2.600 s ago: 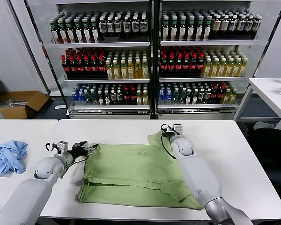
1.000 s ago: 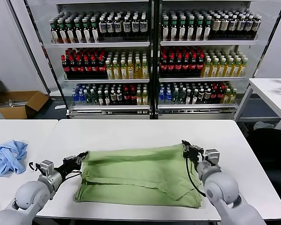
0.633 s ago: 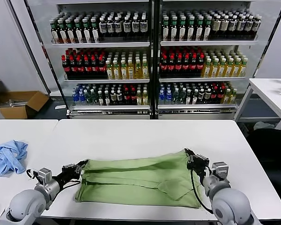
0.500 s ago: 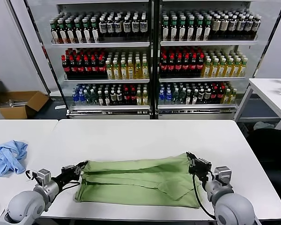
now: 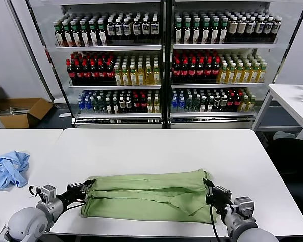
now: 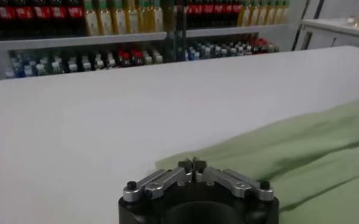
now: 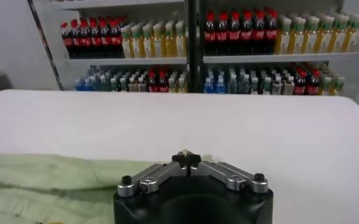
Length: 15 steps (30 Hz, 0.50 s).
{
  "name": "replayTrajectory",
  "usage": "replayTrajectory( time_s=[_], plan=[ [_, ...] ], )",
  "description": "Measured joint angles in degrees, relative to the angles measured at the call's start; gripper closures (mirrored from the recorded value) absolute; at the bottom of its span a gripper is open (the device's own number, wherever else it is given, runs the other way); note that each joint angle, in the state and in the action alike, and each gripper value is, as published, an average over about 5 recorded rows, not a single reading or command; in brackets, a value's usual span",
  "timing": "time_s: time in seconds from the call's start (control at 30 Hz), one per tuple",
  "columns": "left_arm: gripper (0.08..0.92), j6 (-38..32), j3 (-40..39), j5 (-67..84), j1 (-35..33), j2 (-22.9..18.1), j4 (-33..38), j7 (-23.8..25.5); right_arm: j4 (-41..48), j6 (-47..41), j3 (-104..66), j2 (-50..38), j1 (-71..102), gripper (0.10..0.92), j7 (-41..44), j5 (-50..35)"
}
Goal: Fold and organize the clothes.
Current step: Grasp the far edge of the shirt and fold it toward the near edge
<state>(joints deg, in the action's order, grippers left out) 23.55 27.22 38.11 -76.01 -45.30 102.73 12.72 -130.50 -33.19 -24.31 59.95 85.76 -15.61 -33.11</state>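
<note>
The light green polo shirt [image 5: 146, 195] lies folded into a long, narrow band across the front of the white table [image 5: 156, 148]. My left gripper [image 5: 87, 185] is low at the band's left end, shut on a fold of the green cloth [image 6: 277, 155]; its fingertips [image 6: 192, 164] pinch the cloth's edge. My right gripper [image 5: 208, 187] is low at the band's right end, shut on the cloth edge, with its fingertips [image 7: 186, 158] closed on a pale green tip. Green cloth [image 7: 51, 176] trails away from it. Collar, buttons and chest print are hidden.
A crumpled light blue garment [image 5: 9, 169] lies on the neighbouring table at the left. Glass-fronted coolers full of bottles [image 5: 161, 60] stand behind the table. A second white table [image 5: 295, 103] is at the far right. The table's front edge lies just below the shirt.
Both grippers have moved back toward the table's front edge, carrying the shirt's far edge with them. The shirt has gone from a broad spread to a narrow folded band.
</note>
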Motion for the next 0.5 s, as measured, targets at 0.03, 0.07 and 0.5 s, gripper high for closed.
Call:
replayTrajectory(
  time_s=[0.03,0.07,0.5],
  plan=[
    [0.916,0.2,0.0,-0.3,0.1,-0.1,-0.1,-0.2,0.1,0.0,0.0,0.0,0.2,0.919,0.1,0.3],
    [0.911,0.4,0.0,-0.6,0.1,-0.3,-0.3,-0.4,0.2,0.0,0.1,0.1,0.4,0.918,0.2,0.5],
    [0.571,1.9,2.9,0.0,-1.8,-1.8,3.0,-5.3,0.6,0.0,-1.2,0.2,1.1,0.594,-0.3,2.1]
  ],
)
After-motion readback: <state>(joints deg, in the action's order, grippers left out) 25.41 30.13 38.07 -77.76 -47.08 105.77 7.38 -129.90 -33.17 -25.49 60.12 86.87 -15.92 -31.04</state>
